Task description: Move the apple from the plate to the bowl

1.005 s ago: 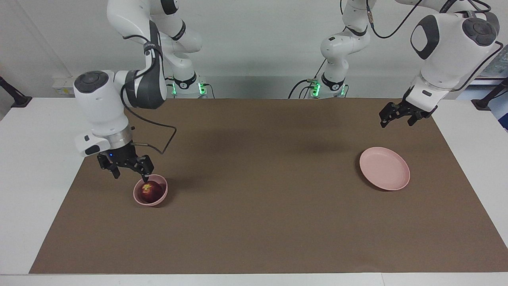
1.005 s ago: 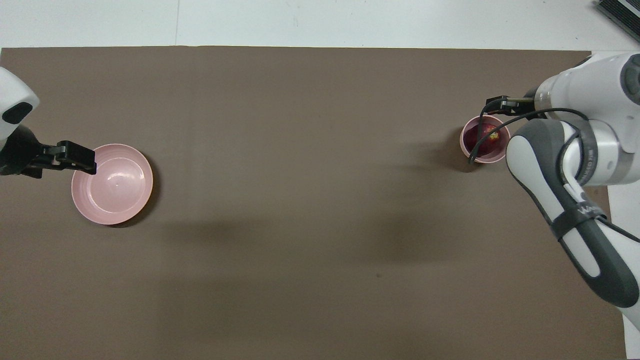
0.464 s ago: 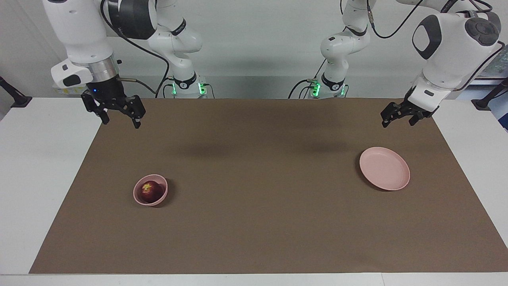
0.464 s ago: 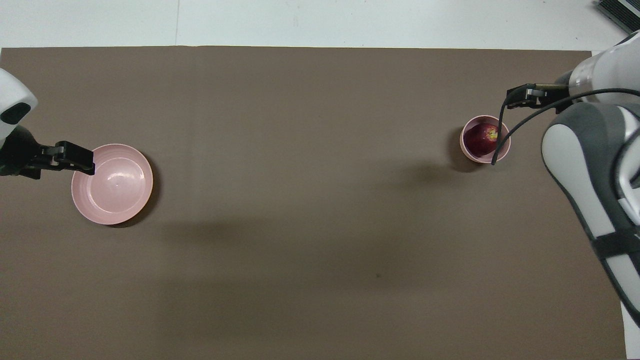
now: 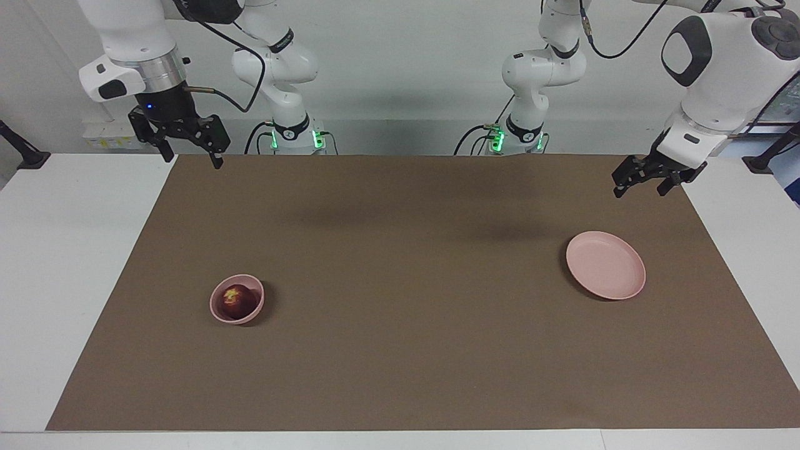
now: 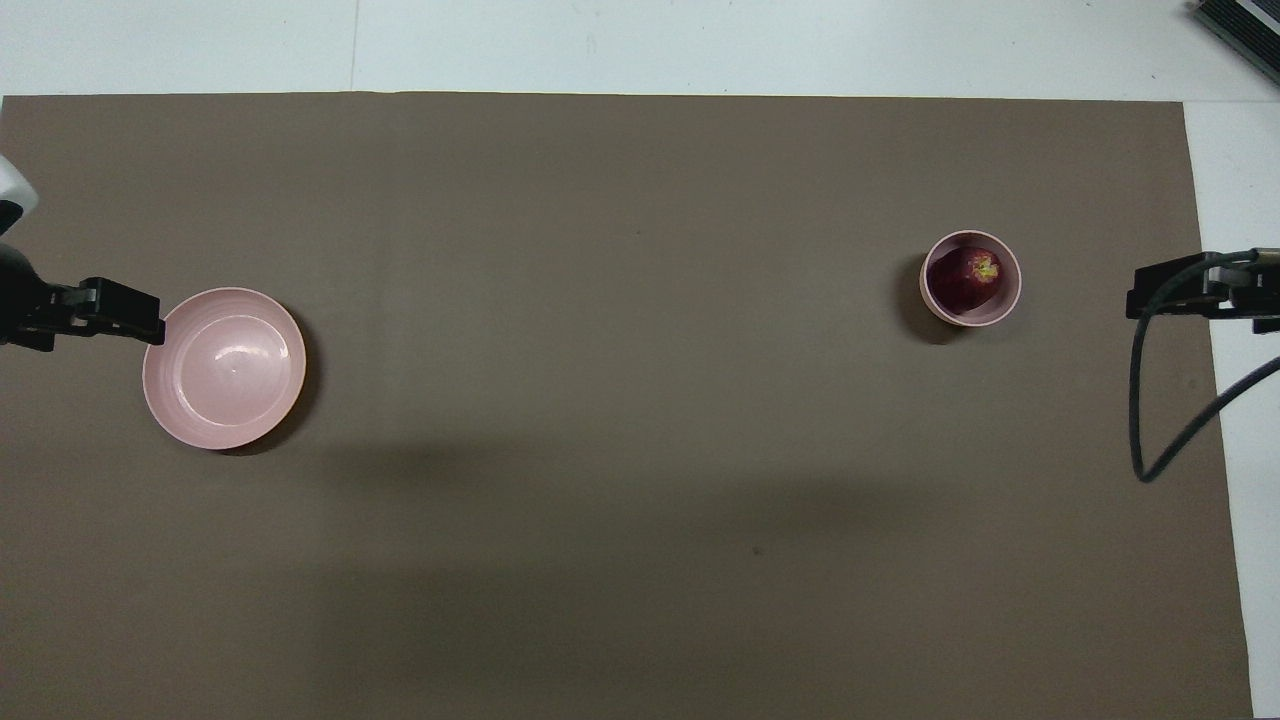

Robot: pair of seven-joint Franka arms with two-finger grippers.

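The dark-red apple [image 5: 234, 299] [image 6: 964, 279] lies inside the small deep pink bowl [image 5: 252, 317] [image 6: 1013, 296] toward the right arm's end of the table. The flat pink plate [image 5: 605, 265] [image 6: 225, 368] sits bare toward the left arm's end. My right gripper [image 5: 191, 156] hangs open and empty, high over the mat's edge at the right arm's end, well away from the bowl. My left gripper [image 5: 640, 190] is open and empty, raised over the mat beside the plate, not touching it.
A brown mat [image 5: 400, 350] covers most of the white table [image 5: 69, 262]. The right arm's black cable [image 6: 1150, 420] dangles over the mat's edge. A dark object [image 6: 1240, 30] sits at the table corner farthest from the robots, at the right arm's end.
My right gripper has risen from just above the bowl and pulled back toward the robots, leaving the apple in the bowl. My left gripper has drifted slightly away from the plate.
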